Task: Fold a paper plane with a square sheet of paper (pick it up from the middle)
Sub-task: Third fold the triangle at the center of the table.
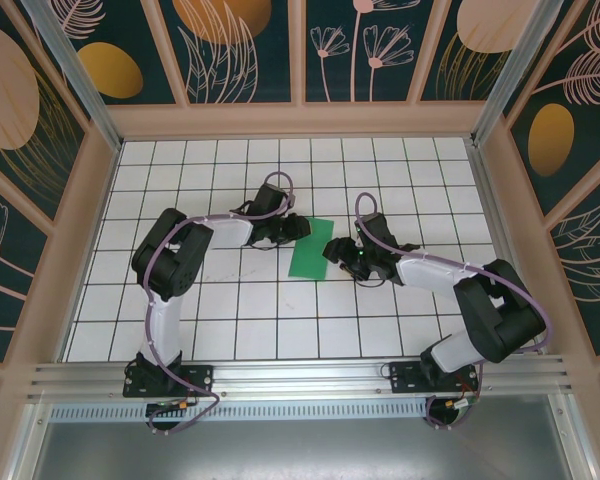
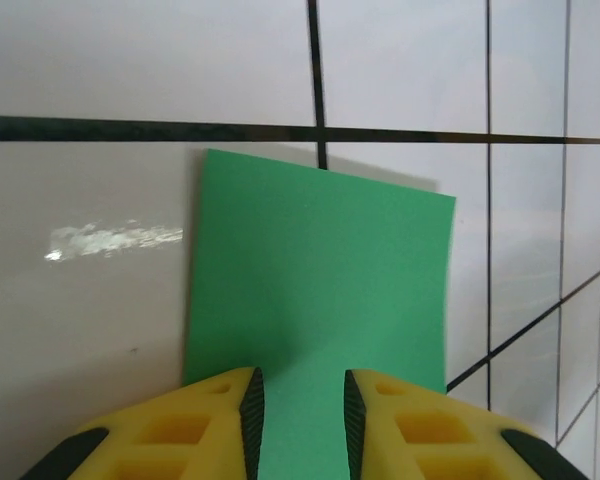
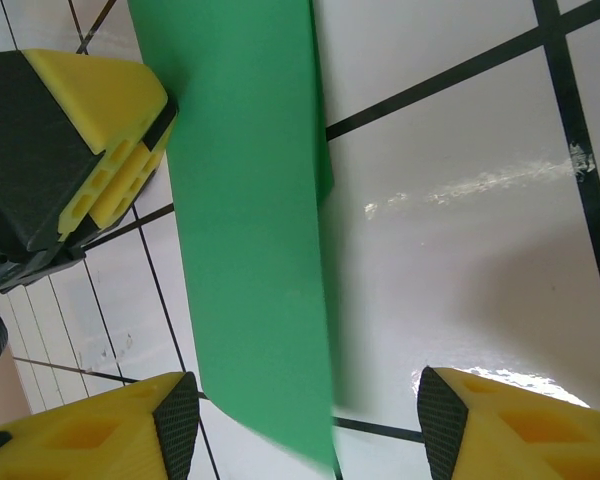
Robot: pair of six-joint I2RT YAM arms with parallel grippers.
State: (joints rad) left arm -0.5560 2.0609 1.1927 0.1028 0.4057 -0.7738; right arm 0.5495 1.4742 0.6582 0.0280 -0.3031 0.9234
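Square sheet of paper [image 1: 312, 248] is mid-worktop [image 1: 230, 320], between the two pincers, lying flat as far as I can tell. It's a narrow green strip now, not a square. Right wrist cam shows a 2nd layer peeking out along one long edge [image 3: 324, 170], so prob. folded once lengthways.

Progress, my read: early. Centre fold looks done. No nose corners, no wing folds, nothing dart-shaped yet, so most of the work is left.

Left pincer [image 2: 300, 395]: part-closed, narrow gap, sheet's green surface showing through the gap. No clamp visible; can't tell if the pads [image 2: 248, 405] press on the paper.

Right pincer [image 3: 310, 420]: part open, holding nothing, strip end sits just inside its left finger [image 3: 175, 415].

Writing/brands: none readable. Back panels have a plant pattern only, no txt.
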